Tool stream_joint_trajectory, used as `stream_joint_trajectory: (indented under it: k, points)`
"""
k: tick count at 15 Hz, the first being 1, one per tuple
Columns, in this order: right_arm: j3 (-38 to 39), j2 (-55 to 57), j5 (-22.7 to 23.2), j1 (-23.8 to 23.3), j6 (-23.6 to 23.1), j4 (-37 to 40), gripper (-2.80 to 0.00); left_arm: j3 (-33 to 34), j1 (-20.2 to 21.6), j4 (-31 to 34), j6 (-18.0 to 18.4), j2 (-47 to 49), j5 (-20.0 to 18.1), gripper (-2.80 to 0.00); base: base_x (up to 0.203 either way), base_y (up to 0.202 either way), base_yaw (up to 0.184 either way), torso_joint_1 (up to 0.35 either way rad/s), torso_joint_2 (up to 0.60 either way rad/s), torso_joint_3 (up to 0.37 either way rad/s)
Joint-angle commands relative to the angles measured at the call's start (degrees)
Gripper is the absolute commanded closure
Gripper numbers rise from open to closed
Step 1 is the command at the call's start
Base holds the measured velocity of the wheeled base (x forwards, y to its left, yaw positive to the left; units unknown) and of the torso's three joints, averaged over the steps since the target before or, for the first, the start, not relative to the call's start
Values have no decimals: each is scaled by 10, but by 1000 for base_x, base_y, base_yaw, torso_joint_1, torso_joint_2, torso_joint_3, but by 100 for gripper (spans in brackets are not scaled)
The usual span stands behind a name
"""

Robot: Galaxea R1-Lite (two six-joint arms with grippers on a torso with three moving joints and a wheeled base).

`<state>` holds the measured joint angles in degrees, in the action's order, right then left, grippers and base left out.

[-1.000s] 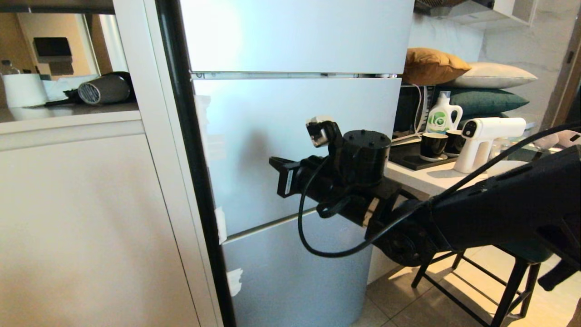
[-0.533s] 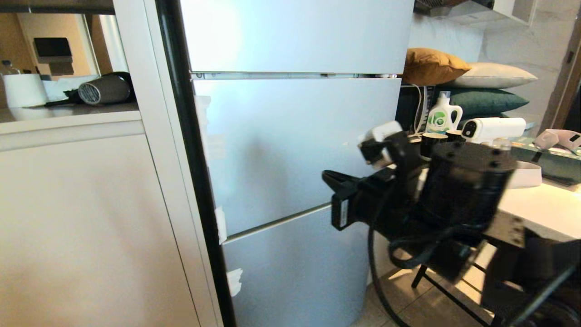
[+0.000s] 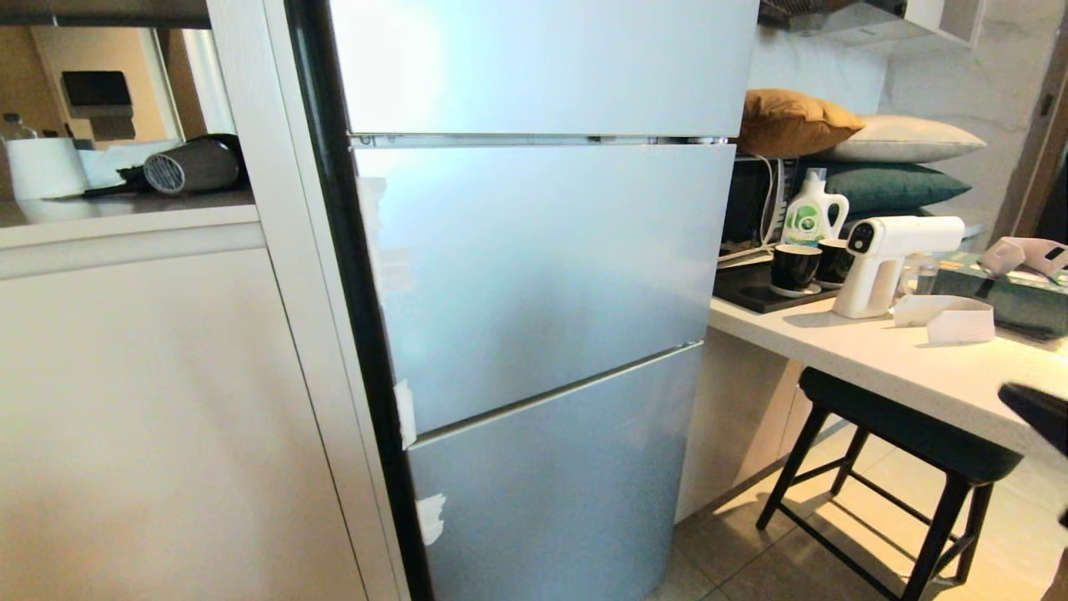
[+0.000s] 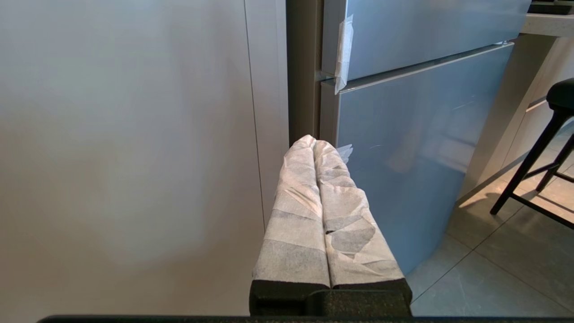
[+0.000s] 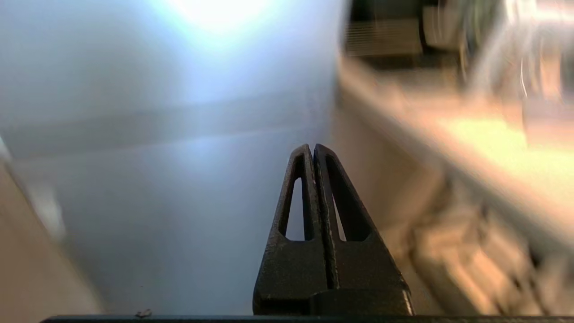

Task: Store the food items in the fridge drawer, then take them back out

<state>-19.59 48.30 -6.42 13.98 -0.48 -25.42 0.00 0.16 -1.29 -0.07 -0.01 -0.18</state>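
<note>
Kitchen corner, seen from my own head camera: a tall silver-blue fridge [image 3: 534, 275] with three closed door panels fills the middle of the head view, a cream cabinet wall [image 3: 142, 401] to its left and a pale stone counter [image 3: 876, 359] to its right. On that counter stand a white spray gun [image 3: 884, 259], two black cups [image 3: 794, 269] on a dark tray, and a white detergent bottle with a green label [image 3: 808, 213]; cushions are stacked behind them. A black stool with a dark seat [image 3: 901, 434] stands on the tiled floor below the counter.

I cannot see the food items or the fridge drawer in any view; every fridge door is shut.

My left gripper [image 4: 317, 144], its fingers wrapped in white tape [image 4: 291, 215] and pressed together with nothing between them, hangs low near the fridge's lower left corner beside the cabinet wall. My right gripper [image 5: 312, 148], with black slotted fingers closed tip to tip and empty, points toward the fridge's right edge and the counter; only a dark part of that arm [image 3: 1039, 413] shows at the far right of the head view.
</note>
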Motion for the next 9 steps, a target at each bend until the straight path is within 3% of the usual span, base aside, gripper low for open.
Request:
stream_joint_trajectory:
  k: [1, 4, 9]
  points:
    - [85, -158, 50, -79, 4, 81, 0, 6, 0, 0, 0, 0, 0, 0, 0, 0, 0, 0, 0, 0]
    - [172, -268, 91, -123, -15, 137, 0, 6, 0, 0, 0, 0, 0, 0, 0, 0, 0, 0, 0, 0]
    - [191, -454, 96, -130, -49, 247, 0, 6, 0, 0, 0, 0, 0, 0, 0, 0, 0, 0, 0, 0]
